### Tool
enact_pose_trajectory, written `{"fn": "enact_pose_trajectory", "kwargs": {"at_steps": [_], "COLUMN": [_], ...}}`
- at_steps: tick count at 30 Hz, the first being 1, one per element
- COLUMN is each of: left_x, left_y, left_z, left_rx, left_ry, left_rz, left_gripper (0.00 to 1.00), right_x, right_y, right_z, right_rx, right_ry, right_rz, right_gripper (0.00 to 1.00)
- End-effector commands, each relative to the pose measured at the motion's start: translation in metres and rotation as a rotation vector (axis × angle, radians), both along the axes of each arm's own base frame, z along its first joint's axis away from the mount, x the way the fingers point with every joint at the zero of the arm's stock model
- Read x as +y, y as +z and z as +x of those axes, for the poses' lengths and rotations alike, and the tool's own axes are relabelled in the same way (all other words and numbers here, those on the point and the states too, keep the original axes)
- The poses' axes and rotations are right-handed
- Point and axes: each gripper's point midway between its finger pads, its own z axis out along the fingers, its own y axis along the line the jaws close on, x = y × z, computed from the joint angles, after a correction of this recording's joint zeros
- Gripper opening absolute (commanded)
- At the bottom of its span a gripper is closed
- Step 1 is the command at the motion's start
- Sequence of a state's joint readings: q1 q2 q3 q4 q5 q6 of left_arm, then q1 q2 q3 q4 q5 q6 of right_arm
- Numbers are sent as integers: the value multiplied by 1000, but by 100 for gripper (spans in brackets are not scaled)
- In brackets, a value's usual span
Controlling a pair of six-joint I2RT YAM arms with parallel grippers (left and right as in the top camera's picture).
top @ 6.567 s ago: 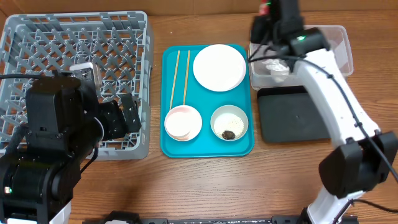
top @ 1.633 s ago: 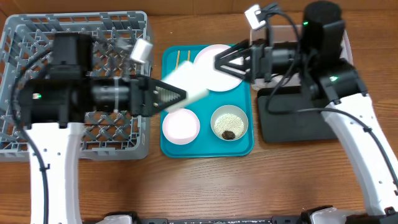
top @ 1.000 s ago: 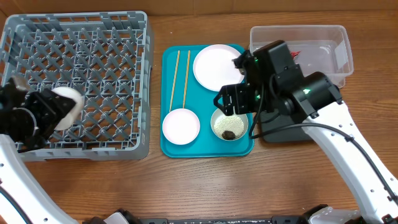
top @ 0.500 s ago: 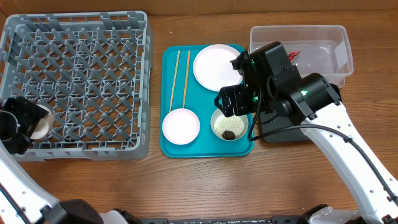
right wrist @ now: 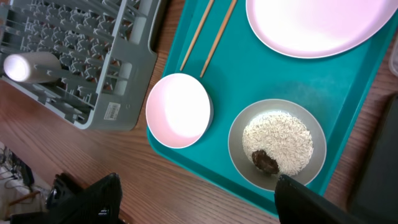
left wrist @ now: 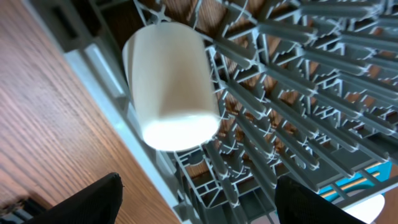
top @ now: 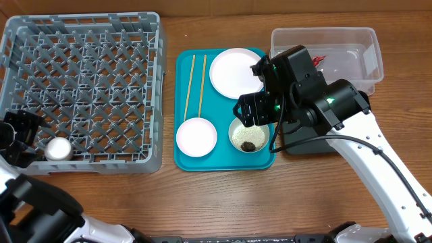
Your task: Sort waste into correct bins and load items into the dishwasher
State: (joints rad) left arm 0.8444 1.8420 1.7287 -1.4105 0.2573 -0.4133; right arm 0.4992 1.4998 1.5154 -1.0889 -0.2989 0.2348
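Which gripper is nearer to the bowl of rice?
Right. The right gripper hangs over the rice bowl; the left gripper is far off, at the front-left corner of the grey rack.

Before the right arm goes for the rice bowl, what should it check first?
1. Cup sits in the rack, left gripper off it: ok.
2. Right gripper open and empty: ok.
3. Rice bowl upright on the teal tray: ok.
4. Chopsticks lie apart from the rice bowl: ok.
5. Black tray free to take the food: cannot tell, the arm hides most of it.
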Motion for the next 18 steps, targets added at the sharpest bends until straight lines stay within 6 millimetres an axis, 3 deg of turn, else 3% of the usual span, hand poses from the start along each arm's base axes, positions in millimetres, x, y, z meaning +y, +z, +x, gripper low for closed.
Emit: {"fn": "enact_pose_trajectory", "kwargs": {"at_steps": [1, 6, 12, 13, 16, 18], "left_x": [-4, -8, -7, -7, -10, -11], "left_y": [-15, -18, 12, 17, 22, 20], "left_z": [9, 24, 34, 32, 17, 6], "left_rx": [-7, -73, -171, -164, -79, 4], "left_ry": [13, 4, -122, -149, -183, -169], "left_rz": [-77, -136, -46, -14, 53, 82], "left_gripper": [79, 73, 79, 75, 42, 31], "right_x": [0, 0, 0, 0, 0, 1], "right_y": [-1, -2, -2, -2, -2, -1], "right_z": [0, -1, -2, -1, -1, 0], "right_rx": [-7, -2, 2, 1, -2, -5], "right_ry": [2, 2, 4, 4, 4, 3], "right_rz": [-7, -10, -8, -8, -7, -5], "right_gripper": [80, 80, 80, 80, 80, 80]}}
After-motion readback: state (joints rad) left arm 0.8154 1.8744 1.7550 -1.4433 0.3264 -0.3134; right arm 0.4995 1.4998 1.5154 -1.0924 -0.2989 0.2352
